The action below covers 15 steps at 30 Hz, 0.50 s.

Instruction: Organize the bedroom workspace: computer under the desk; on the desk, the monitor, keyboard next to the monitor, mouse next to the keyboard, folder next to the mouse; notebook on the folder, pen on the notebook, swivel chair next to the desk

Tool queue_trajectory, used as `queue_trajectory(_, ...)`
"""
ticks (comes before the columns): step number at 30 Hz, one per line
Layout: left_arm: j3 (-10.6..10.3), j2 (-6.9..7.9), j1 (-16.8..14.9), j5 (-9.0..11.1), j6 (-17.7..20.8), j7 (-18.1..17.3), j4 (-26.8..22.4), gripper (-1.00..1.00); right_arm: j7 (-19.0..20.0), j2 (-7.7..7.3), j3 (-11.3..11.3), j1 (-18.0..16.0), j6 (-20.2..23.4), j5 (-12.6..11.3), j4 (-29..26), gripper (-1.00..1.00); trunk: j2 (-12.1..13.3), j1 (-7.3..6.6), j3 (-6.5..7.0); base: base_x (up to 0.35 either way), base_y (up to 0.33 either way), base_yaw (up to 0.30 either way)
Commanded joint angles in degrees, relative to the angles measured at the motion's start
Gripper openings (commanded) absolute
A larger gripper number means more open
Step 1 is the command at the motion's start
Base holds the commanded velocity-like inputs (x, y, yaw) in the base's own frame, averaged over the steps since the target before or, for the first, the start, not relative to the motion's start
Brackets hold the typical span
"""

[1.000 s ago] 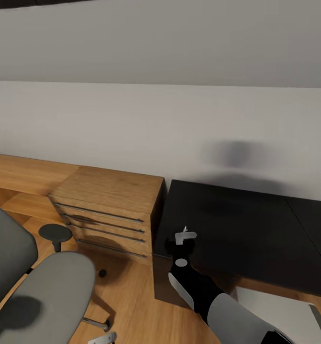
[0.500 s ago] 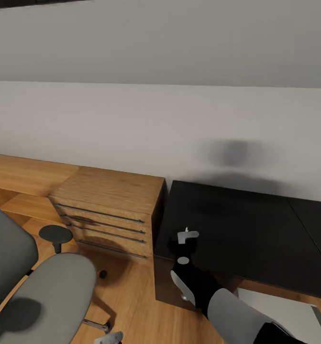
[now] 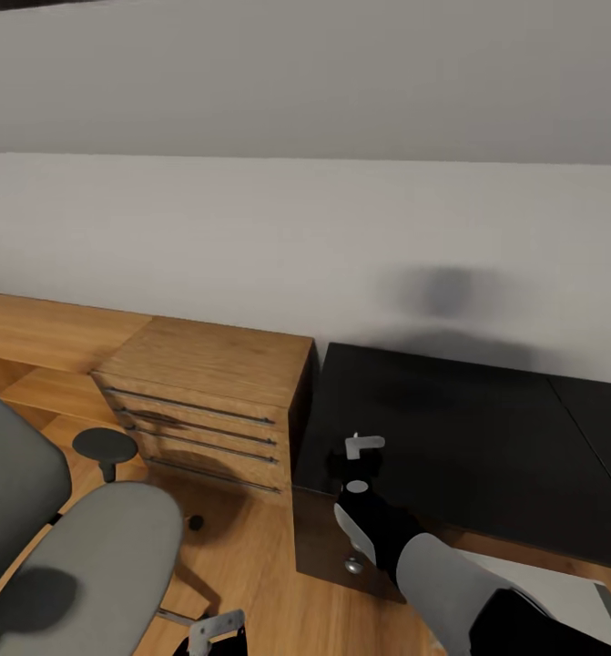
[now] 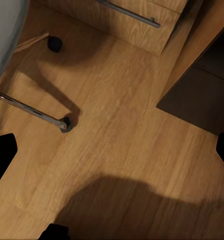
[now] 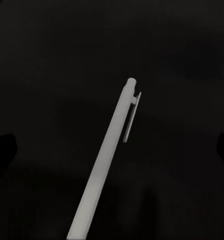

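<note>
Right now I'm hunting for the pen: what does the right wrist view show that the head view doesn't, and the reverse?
Right wrist view: the white pen, clip visible, against the black desk top, with dark fingertips at either edge, clear of it. Head view: the right gripper over the desk near its front left corner, the oak dresser beside the desk, the grey chair and the white wall. Shared: the desk's black top.

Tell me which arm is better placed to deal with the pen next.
Right. Its gripper hangs over the black desk, with the pen in its wrist view; the left gripper is low over the floor.
</note>
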Motion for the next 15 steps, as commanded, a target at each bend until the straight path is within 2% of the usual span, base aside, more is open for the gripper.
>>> queue_trajectory(1,-0.21,0.11,0.16,0.48,-0.11,0.40,-0.48,1.00,-0.33,0.00,0.38,-0.12,-0.10,-0.48,0.14,1.00,-0.46,0.23,-0.24,0.000,0.000,0.000)
queue_trajectory(5,-0.19,0.21,0.64,0.48,-0.08,0.44,-1.47,1.00,-0.16,0.00,0.17,-0.21,-0.04,-0.48,0.37,1.00,-2.06,1.11,-0.95,0.000,0.000,0.000)
queue_trajectory(9,-0.24,0.20,0.85,0.52,-0.02,2.41,-1.90,1.00,-0.09,0.00,0.01,-0.24,0.22,-0.56,0.47,1.00,-3.66,1.99,-1.67,0.000,0.000,0.000)
queue_trajectory(15,-0.26,0.18,0.87,0.56,0.00,3.03,-1.94,1.00,-0.08,0.00,-0.01,-0.25,0.31,-0.57,0.48,1.00,-6.07,3.31,-2.75,0.000,0.000,0.000)
